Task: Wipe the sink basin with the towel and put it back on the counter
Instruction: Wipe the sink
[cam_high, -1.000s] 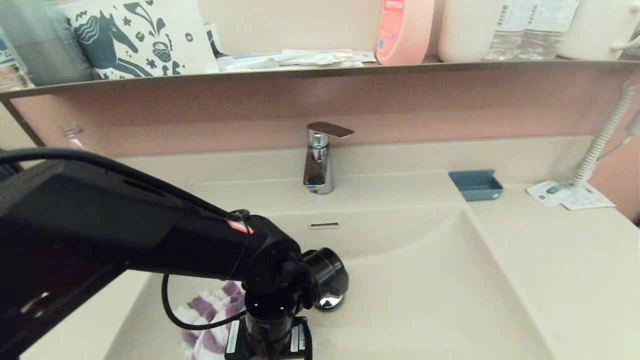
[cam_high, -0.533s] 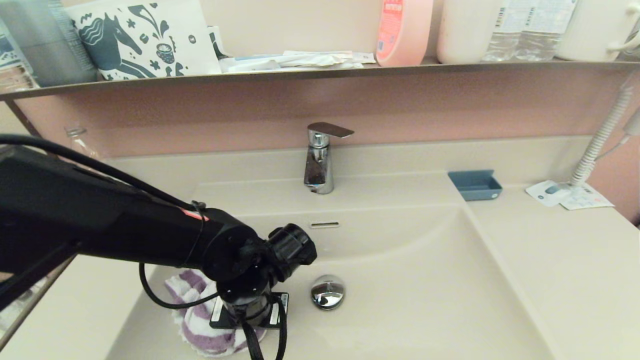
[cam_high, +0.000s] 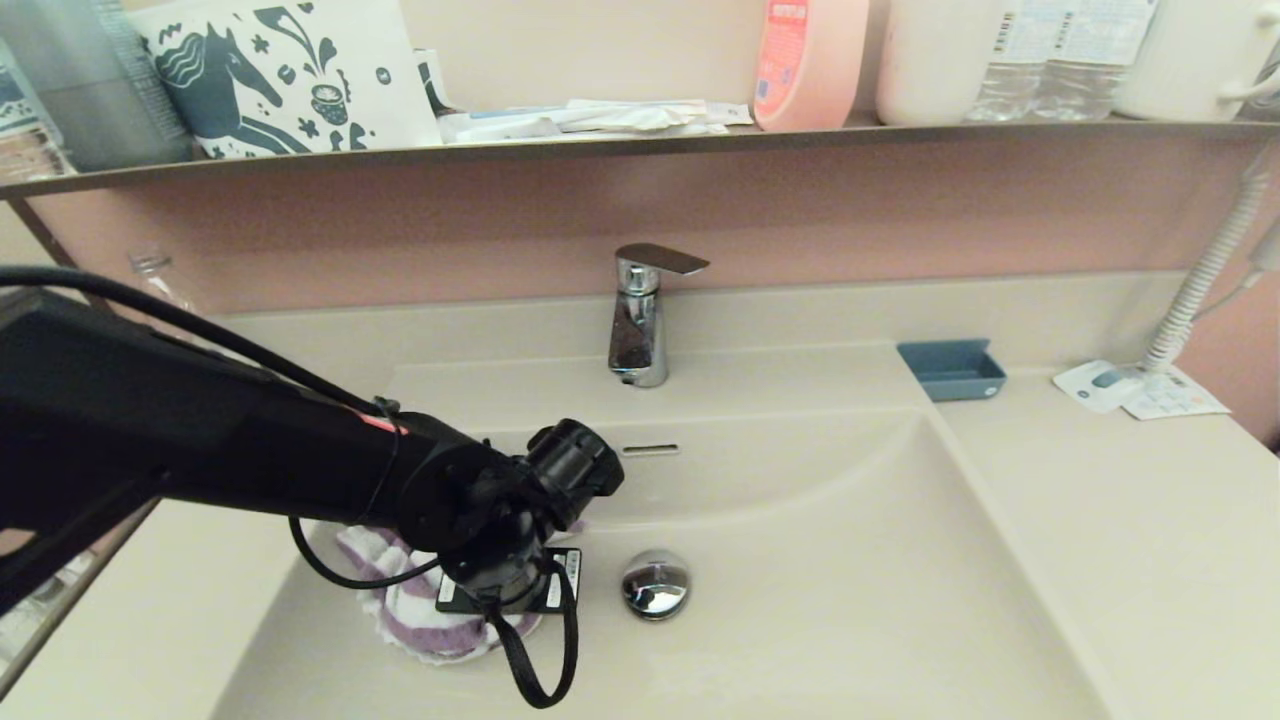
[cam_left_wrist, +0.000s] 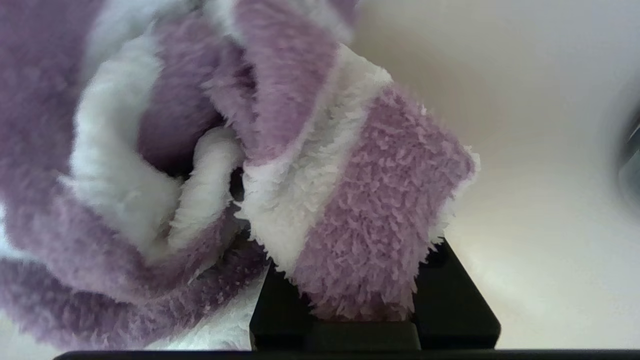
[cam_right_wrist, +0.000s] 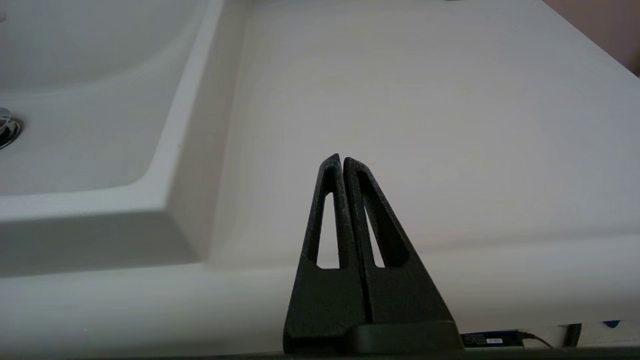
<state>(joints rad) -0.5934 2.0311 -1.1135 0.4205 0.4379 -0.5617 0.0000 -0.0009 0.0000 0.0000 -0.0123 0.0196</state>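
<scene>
A fluffy purple-and-white striped towel (cam_high: 415, 612) lies bunched on the floor of the sink basin (cam_high: 850, 560), to the left of the round chrome drain plug (cam_high: 655, 583). My left gripper (cam_high: 480, 605) reaches down into the basin and is shut on the towel (cam_left_wrist: 320, 190). The cloth fills the space between the black fingers (cam_left_wrist: 450, 305) and hides their tips. The chrome tap (cam_high: 640, 320) stands at the basin's back. My right gripper (cam_right_wrist: 341, 161) is shut and empty. It hovers low over the counter (cam_right_wrist: 425, 100) to the right of the basin, out of the head view.
A blue soap tray (cam_high: 952, 370) sits at the basin's back right corner. A white coiled cord (cam_high: 1200, 280) and paper cards (cam_high: 1140, 392) lie at the far right. The upper shelf (cam_high: 640, 145) carries bottles and a printed bag. The overflow slot (cam_high: 648, 450) faces the left wrist.
My left arm has swung left and back across the basin floor, dragging the towel with it. The drain plug, half hidden before, now shows in full.
</scene>
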